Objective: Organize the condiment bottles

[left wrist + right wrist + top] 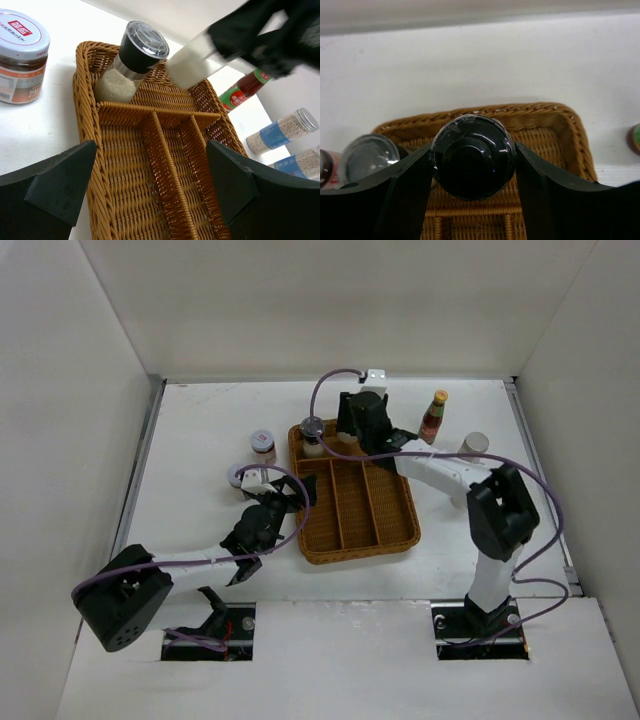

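Done: The grey-lidded shaker (312,430) stands in the far left corner of the wicker tray (352,505). It is the only bottle I can see set down in there.
In hand: The right gripper (472,150) is clamped on the cap of the black-capped bottle (473,167), one finger on each side. The bottle is over the far part of the tray, just right of the shaker. I cannot tell if its bottom touches the tray.
Other hand: The left gripper (150,147) has its fingers wide apart and holds nothing. It sits at the tray's left edge and faces across it.
Left to do: Five bottles wait on the table (200,440). The far red-labelled jar (263,443) and the near red-labelled jar (243,476) stand left of the tray. The red-sauce bottle (434,418) and the canisters (282,131) stand right of it.
How far: I think the job is near its start, with one bottle in and a second going in.
Open room: The three long near slots are bare. The far part has space right of the held bottle.
Edges: The shaker is just beside the held bottle, so opening fingers could bump it. The tray's far rim is close behind. The near jar is just beside the left arm.
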Controlling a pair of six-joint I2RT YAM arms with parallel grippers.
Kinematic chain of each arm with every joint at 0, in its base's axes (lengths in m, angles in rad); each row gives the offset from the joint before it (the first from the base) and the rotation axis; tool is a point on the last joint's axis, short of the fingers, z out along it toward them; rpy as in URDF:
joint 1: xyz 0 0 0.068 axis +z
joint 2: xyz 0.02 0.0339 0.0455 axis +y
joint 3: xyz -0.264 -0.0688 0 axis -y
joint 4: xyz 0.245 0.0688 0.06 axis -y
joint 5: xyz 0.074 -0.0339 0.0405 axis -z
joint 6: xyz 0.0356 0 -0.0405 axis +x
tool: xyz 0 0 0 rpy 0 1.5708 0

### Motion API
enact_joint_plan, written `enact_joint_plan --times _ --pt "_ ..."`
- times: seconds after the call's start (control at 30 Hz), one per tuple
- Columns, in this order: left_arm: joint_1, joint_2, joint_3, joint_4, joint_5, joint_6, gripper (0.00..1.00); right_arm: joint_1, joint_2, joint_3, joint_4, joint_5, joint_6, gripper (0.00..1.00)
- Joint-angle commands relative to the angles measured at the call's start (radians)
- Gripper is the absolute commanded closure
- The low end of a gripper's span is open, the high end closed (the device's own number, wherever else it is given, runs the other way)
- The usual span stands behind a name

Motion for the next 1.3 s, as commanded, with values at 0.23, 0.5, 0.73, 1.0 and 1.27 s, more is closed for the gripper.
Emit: enact_joint_plan --times 0.23,0.5,0.73,1.0,1.27 --pt "-0.002 0.006 0.008 0.058 0.009 -0.016 0.06 0.015 0.129 0.052 0.018 -0.031 0.039 0.47" --pt "0.0 0.015 0.015 0.057 0.035 -0.024 0.06 0.02 0.025 0.034 0.012 -0.066 0.041 0.08" --pt "-0.005 0.01 0.015 0.055 0.035 -0.025 0.06 -0.052 -0.221 -0.021 -0.006 -0.074 -0.013 0.0" --pt "-0.009 0.02 0.018 0.06 0.043 -0.027 0.06 -0.31 -0.333 -0.109 -0.019 0.055 -0.119 0.03" --pt "0.001 0.03 0.019 0.058 0.044 -0.03 0.06 -0.42 -0.2 -0.057 -0.054 -0.089 -0.127 0.06"
